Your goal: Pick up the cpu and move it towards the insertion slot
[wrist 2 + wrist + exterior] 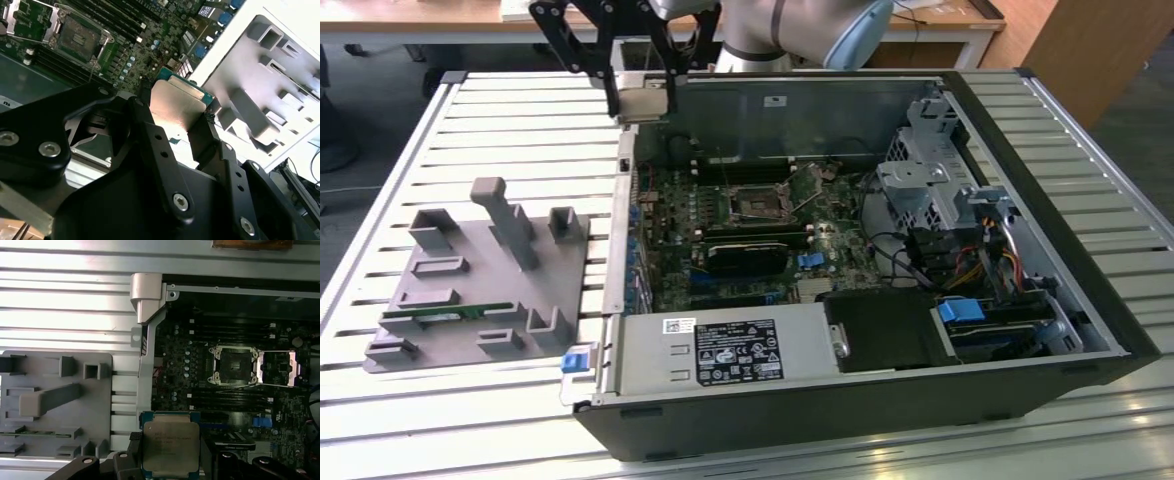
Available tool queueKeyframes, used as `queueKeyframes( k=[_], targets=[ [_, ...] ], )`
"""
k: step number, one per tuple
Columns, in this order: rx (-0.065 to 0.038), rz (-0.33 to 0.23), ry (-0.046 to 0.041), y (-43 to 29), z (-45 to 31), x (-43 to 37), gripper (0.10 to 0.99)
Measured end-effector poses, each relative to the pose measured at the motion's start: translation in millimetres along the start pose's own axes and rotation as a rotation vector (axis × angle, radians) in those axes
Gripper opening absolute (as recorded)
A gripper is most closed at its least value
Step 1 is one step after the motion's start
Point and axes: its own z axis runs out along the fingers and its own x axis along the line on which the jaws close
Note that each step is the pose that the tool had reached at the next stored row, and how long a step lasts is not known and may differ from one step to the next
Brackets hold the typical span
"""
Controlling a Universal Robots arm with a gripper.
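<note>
Above the back corner of the open computer case (854, 420), toward the exterior view's left, the cpu (171, 446) is being held in the air by the gripper (644, 98), with the jaws clenched on two opposite edges of the chip. The black fingers (150, 145) are being pointed downward from the arm (787, 30), which is being reached in from behind the case. Well apart from the chip, the insertion slot (234, 365) is being left open on the motherboard (747, 230), its metal frame (282, 367) swung aside. Beside the case, a grey fixture tray (480, 280) is being rested on the slatted table (400, 130).
</note>
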Motion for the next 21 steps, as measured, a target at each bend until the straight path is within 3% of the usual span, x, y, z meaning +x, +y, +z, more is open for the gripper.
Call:
queueKeyframes(
  k=[21],
  targets=[
    [0.0, 0.0, 0.0, 7.1, 0.1, -32.4, 0.541]
  ],
)
